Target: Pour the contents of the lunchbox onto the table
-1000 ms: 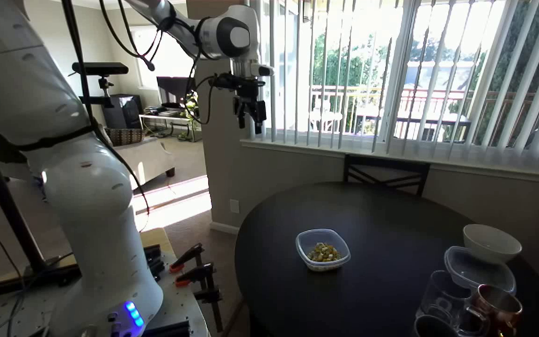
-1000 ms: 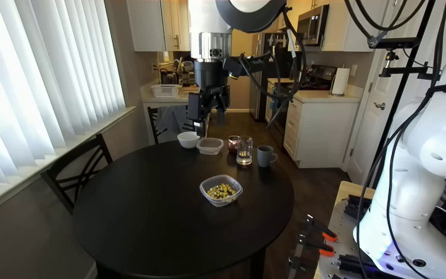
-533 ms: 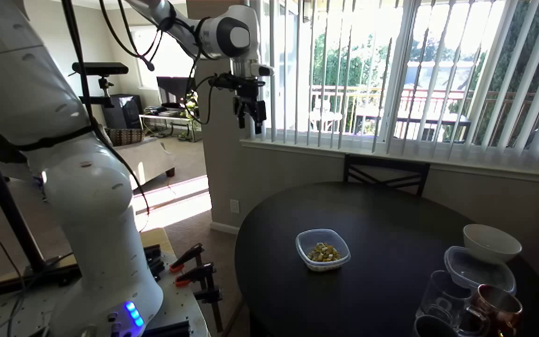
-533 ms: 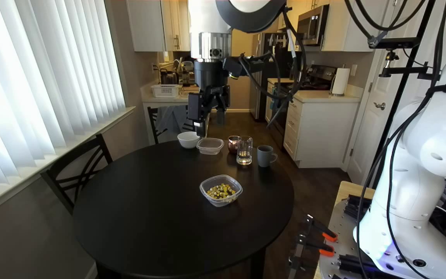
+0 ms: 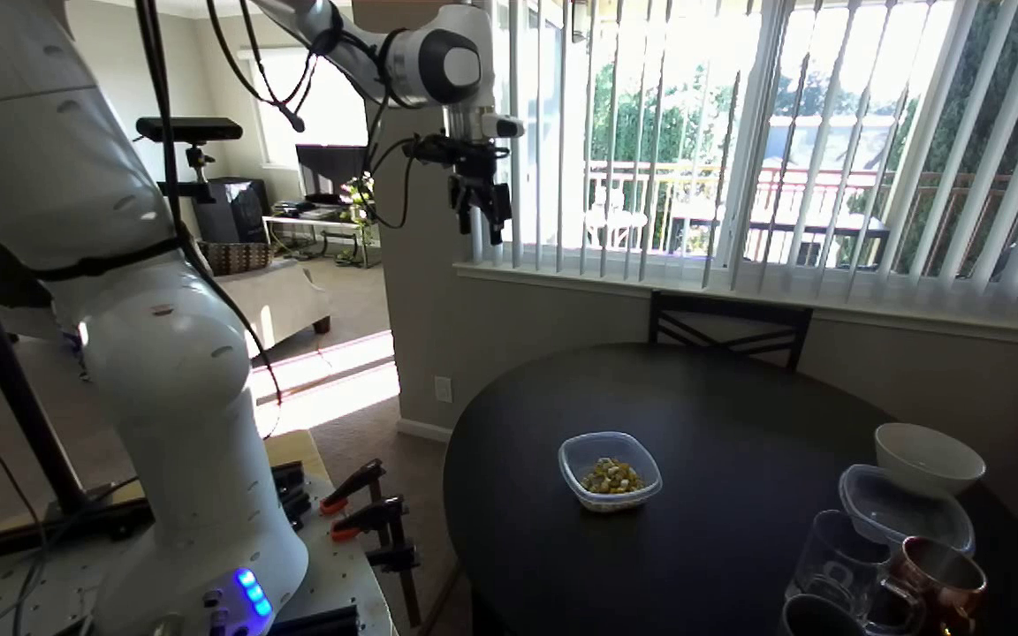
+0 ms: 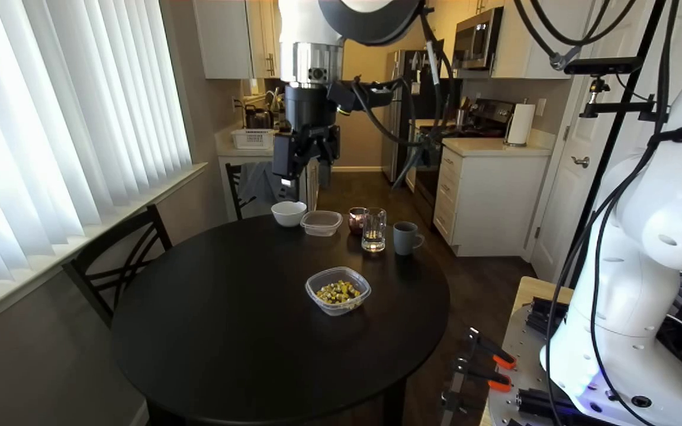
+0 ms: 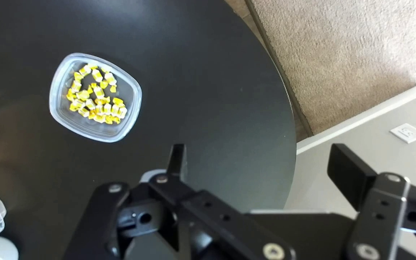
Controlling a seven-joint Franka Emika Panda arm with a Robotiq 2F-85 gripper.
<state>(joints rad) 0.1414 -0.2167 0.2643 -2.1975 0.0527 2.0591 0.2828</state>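
The lunchbox, a small translucent squarish container, stands upright on the dark round table [image 6: 216, 337]. It shows in both exterior views [image 5: 576, 461] [image 6: 336, 308] and at upper left in the wrist view [image 7: 125, 88]. The contents, small yellow lumps, lie on its bottom [image 5: 612, 478] [image 6: 338, 292] [image 7: 99, 109]. My gripper points down, high above the table and well apart from the lunchbox, in both exterior views [image 5: 481, 235] [image 6: 307, 188]. In the wrist view my gripper [image 7: 258, 148] is open, its fingers wide apart with nothing between them.
Near the table's far side from the robot stand a white bowl [image 6: 288, 213], another clear container [image 6: 321, 223], a copper mug [image 6: 357, 220], a tall glass mug [image 6: 373, 231] and a grey mug [image 6: 406, 238]. A chair [image 5: 730, 327] stands by the window blinds.
Over the last half second my gripper has shifted slightly upward and sideways in both exterior views. It was still before that. The lunchbox and its contents have not moved.
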